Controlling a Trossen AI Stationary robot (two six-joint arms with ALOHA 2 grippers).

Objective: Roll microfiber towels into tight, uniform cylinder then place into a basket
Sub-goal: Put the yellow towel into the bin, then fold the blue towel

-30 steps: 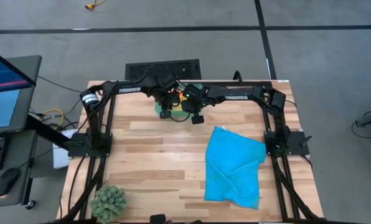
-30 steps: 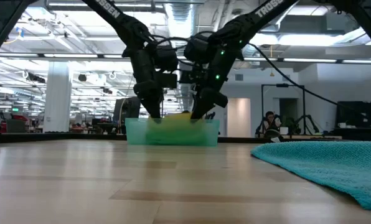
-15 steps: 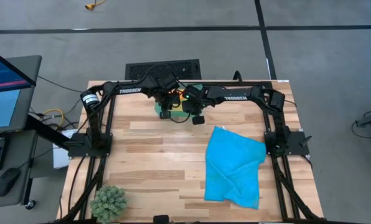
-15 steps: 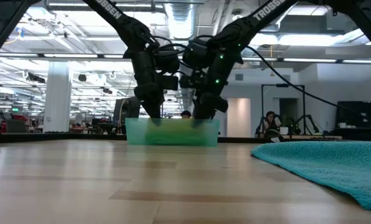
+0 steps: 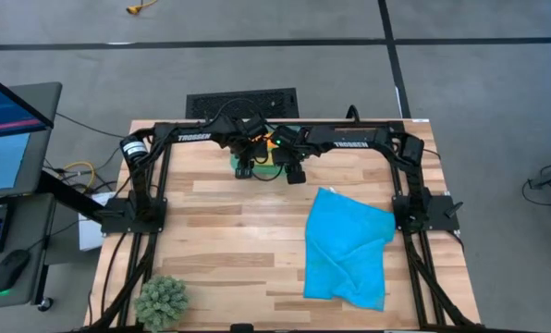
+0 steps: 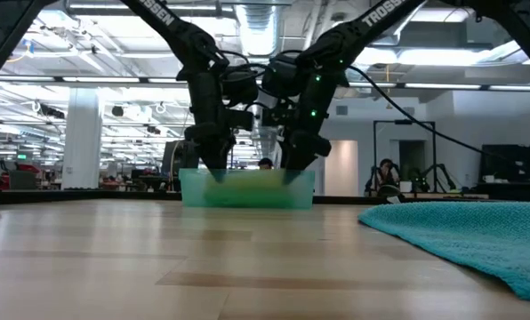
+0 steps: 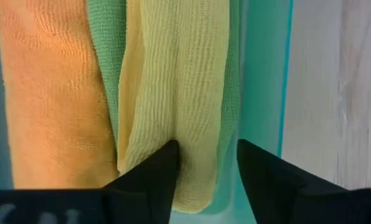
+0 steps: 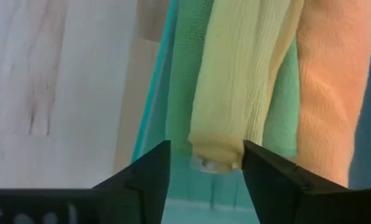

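Yellow towel (image 7: 176,93) in basket (image 6: 247,189) on top of green roll, beside orange one; both grippers' fingers parted, straddling it.

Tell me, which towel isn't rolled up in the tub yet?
The blue towel, lying loose on the table; the orange, green and yellow ones sit rolled in the basket.

We see even, bright overhead light in the high view, with soft shadows under the arms on the table (image 5: 220,240). In the low view, ceiling lamps glare in the room behind, and the near tabletop and the blue towel (image 6: 478,236) are blurred. Both wrist views are soft and close
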